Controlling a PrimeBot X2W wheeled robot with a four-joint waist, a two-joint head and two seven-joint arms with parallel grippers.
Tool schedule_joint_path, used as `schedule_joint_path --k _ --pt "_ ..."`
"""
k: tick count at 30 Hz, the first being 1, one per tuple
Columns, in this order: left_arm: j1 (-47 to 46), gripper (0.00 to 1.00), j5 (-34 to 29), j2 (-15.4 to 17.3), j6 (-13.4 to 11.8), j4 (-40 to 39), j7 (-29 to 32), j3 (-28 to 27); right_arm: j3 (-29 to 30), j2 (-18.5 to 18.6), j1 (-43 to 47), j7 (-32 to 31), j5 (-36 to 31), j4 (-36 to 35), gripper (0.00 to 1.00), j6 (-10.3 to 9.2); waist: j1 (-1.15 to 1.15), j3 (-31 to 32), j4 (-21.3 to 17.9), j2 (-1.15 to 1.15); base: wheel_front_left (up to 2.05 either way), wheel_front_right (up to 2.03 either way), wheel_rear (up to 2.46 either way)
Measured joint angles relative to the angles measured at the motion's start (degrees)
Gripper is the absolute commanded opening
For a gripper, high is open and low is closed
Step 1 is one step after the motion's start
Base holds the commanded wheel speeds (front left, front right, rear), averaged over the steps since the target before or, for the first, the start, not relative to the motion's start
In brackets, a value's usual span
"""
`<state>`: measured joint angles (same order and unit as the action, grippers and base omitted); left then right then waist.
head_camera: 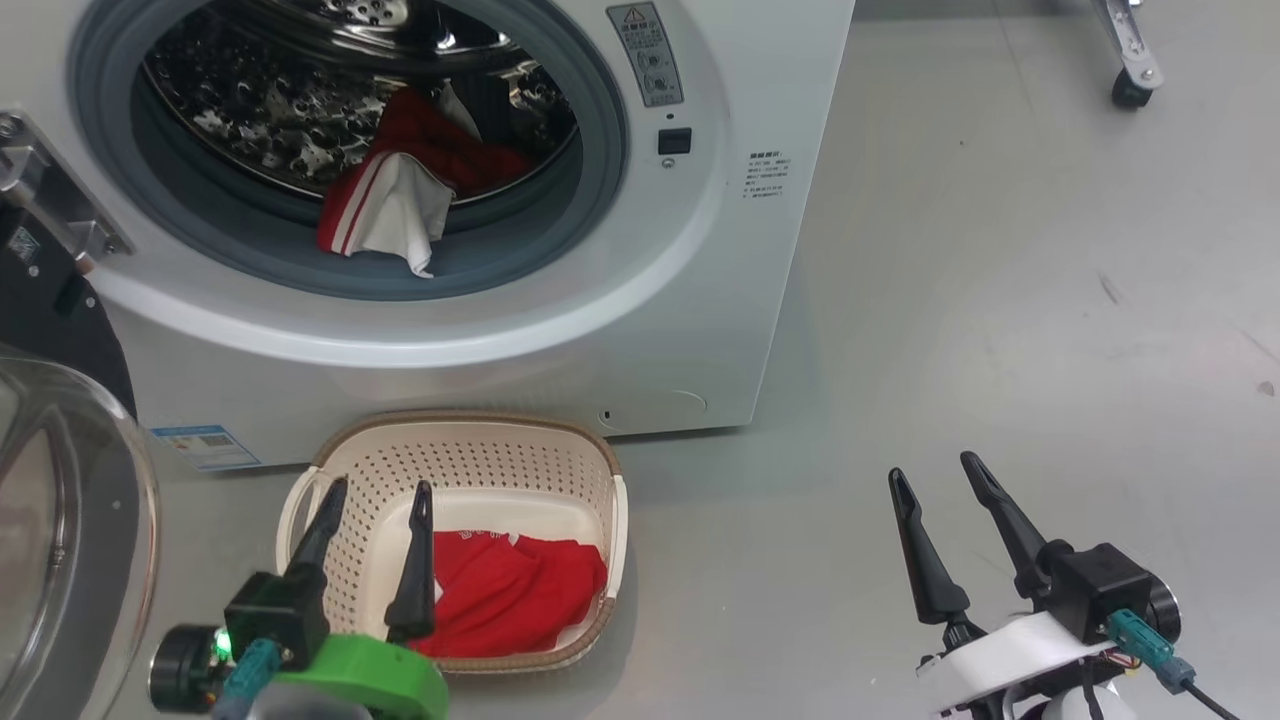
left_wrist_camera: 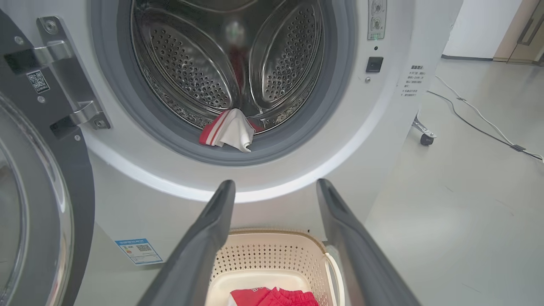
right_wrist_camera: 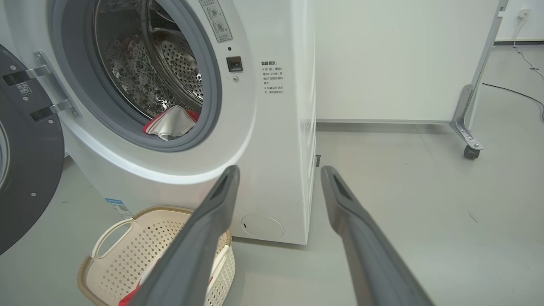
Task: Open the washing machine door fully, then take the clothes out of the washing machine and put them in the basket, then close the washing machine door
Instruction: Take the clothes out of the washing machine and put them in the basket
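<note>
The left gripper (head_camera: 382,487) has its jaws spread and empty, right over the basket (head_camera: 460,425), which sits on the floor (head_camera: 1000,300) just in front of the washing machine (head_camera: 620,330). The right gripper (head_camera: 932,467) jaws are released too, off to the side over the floor. One red garment (head_camera: 520,590) lies in the basket, another garment (head_camera: 395,200) hangs over the drum's lip. The washing machine door (head_camera: 50,330) stands open.

Warning-triangle sticker (head_camera: 645,52) and Chinese txt block (head_camera: 768,175) (illeg.) on washing machine (head_camera: 760,270) front, blue QR label (head_camera: 205,447) lower down, QR sticker (left_wrist_camera: 38,81) on washing machine door (left_wrist_camera: 80,191)
</note>
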<state>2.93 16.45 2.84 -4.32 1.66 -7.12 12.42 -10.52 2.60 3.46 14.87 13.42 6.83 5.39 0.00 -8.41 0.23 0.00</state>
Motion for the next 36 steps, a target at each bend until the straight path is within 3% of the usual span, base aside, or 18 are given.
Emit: schedule_joint_path --k 18,25,36 --pt "-19.89 1.0 0.93 1.23 0.01 3.03 7.09 -3.31 -2.72 0.04 -8.98 0.0 -0.35 -2.72 1.0 0.59 0.0 -13.42 -3.23 0.0 0.0 0.0 0.0" --pt "-29.52 1.0 2.03 4.19 0.66 5.21 12.9 -5.12 -4.08 0.08 -13.04 0.0 0.77 -3.09 1.0 0.76 0.0 -18.76 -5.74 0.0 0.0 0.0 0.0" --pt "-41.14 1.0 2.67 11.39 2.69 11.92 24.15 -7.33 -6.1 0.1 -17.4 0.0 5.25 -2.75 1.0 1.03 0.0 -24.63 -11.4 0.0 0.0 0.0 0.0"
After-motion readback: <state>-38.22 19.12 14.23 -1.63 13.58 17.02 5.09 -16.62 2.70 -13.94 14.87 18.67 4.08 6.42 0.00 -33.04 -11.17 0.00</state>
